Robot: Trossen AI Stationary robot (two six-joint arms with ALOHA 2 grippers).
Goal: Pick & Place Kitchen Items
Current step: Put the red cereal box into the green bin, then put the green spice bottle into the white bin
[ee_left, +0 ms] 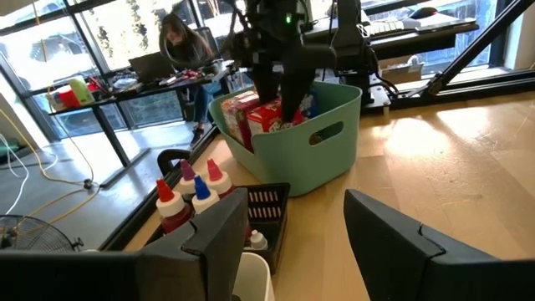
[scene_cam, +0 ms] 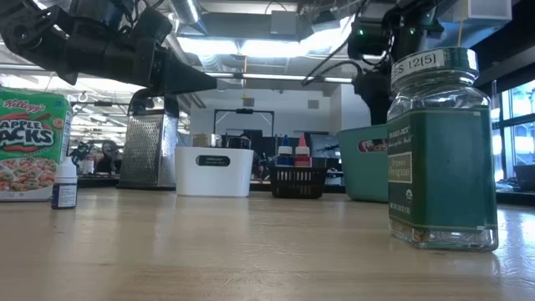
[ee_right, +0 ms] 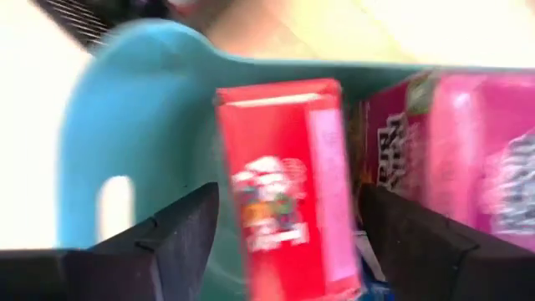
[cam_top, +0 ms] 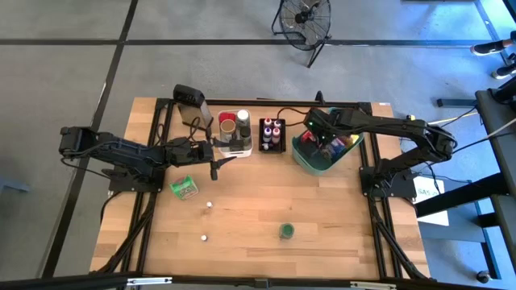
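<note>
My right gripper (ee_right: 288,201) stands open, pointing steeply down into the teal basket (cam_top: 310,161). An upright red box (ee_right: 284,167) is between its fingers, with a narrow gap on each side, and a pink box (ee_right: 476,142) stands beside it in the basket. The left wrist view shows the same gripper (ee_left: 288,92) over the basket (ee_left: 318,146). My left gripper (cam_top: 222,161) is open and empty. It is held level above the table, near the white bin (cam_top: 235,133). A green cereal box (cam_top: 184,187), a green spice jar (cam_top: 286,231) and two small white bottles (cam_top: 209,205) lie on the tabletop.
A black tray (cam_top: 272,134) of capped bottles sits between the white bin and the basket. The metal grater (cam_top: 192,101) stands at the far left corner. The near half of the table holds only the spice jar (scene_cam: 439,150), the cereal box (scene_cam: 32,142) and the small bottles (scene_cam: 64,184).
</note>
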